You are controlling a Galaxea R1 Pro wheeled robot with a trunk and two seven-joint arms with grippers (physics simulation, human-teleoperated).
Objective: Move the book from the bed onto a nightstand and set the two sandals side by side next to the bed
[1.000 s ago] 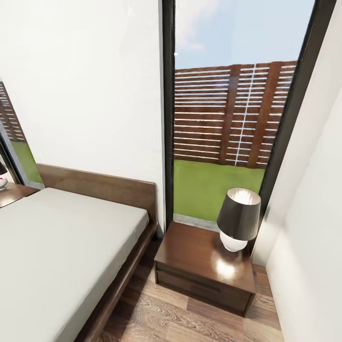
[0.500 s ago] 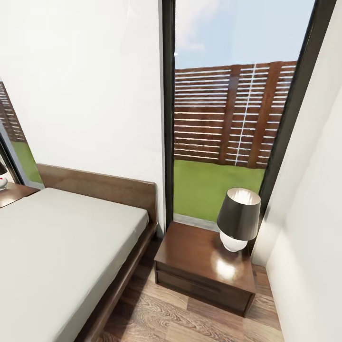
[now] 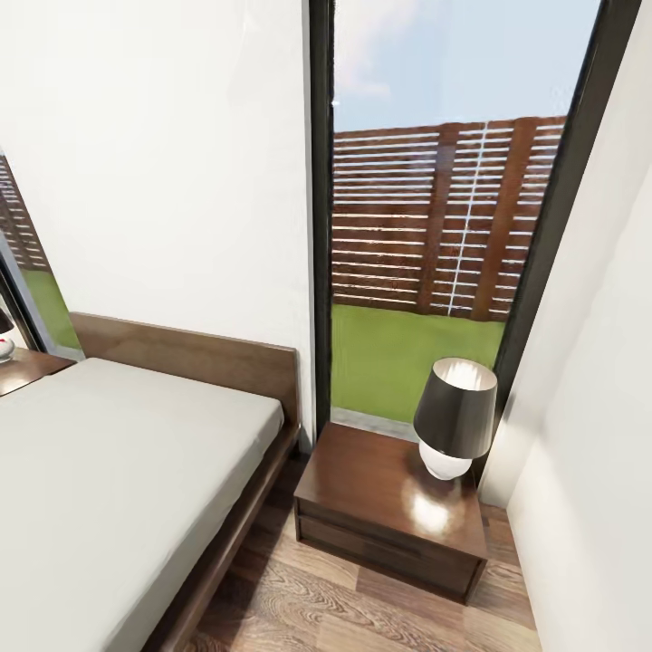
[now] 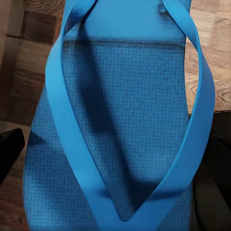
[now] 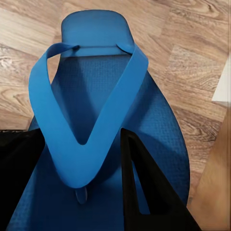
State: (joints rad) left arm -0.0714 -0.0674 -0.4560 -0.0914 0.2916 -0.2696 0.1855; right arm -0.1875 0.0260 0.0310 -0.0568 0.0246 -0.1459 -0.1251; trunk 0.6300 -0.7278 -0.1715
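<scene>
While each hand holds a blue sandal above the floor, we fear a loose hold might drop one crooked.

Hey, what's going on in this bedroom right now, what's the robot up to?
Each wrist camera shows a bright blue flat sandal close up over wood-plank floor: one at the left gripper, one between the right gripper's black fingers. Ahead are the pale grey mattress of the dark wooden bed and a dark brown nightstand carrying a dark-shaded lamp. No book visible.
</scene>
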